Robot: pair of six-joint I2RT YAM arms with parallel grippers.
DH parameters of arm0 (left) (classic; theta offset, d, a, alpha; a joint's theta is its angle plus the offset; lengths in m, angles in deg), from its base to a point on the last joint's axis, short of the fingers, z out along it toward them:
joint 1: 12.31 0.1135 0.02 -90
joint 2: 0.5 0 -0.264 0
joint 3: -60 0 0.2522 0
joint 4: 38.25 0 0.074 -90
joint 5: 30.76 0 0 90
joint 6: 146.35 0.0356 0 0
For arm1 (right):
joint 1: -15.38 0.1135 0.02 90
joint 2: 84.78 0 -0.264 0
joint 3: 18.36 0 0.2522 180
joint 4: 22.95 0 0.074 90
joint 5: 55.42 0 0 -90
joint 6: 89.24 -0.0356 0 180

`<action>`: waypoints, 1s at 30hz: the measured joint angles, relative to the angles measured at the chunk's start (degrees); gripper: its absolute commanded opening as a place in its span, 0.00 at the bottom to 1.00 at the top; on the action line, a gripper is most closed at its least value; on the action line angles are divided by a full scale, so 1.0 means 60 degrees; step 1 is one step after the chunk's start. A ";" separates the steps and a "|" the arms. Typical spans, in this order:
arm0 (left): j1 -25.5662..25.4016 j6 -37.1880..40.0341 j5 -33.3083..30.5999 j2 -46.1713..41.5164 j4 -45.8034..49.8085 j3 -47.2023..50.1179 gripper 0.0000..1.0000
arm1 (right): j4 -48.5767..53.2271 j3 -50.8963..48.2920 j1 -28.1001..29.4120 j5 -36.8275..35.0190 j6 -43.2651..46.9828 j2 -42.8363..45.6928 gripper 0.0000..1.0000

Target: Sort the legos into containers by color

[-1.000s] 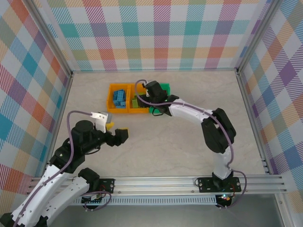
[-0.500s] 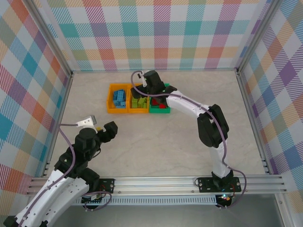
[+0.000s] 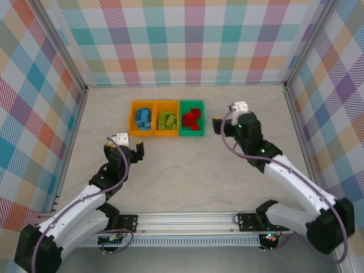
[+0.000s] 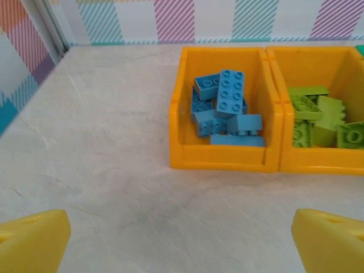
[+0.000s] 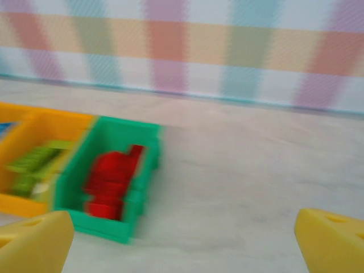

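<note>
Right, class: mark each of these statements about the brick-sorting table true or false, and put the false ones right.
1. The blue bricks lie in the green bin. False: they lie in the left orange bin.
2. The red bricks lie in the green bin. True.
3. The left hand grips a brick. False: it is open and empty.
4. The lime bricks sit in the middle bin. True.
5. The right hand reaches into the green bin. False: it is open, off to that bin's right.

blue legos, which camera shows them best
The left wrist view: the blue legos lie in the left orange bin, close up, studs distinct. The top external view shows them as a small blue patch in that bin.
</note>
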 measured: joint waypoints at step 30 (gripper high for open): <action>0.3537 0.0586 0.3599 0.7198 -0.6805 -0.0098 1.00 | -0.8054 -0.3763 -0.4488 0.2470 0.0131 -0.4743 1.00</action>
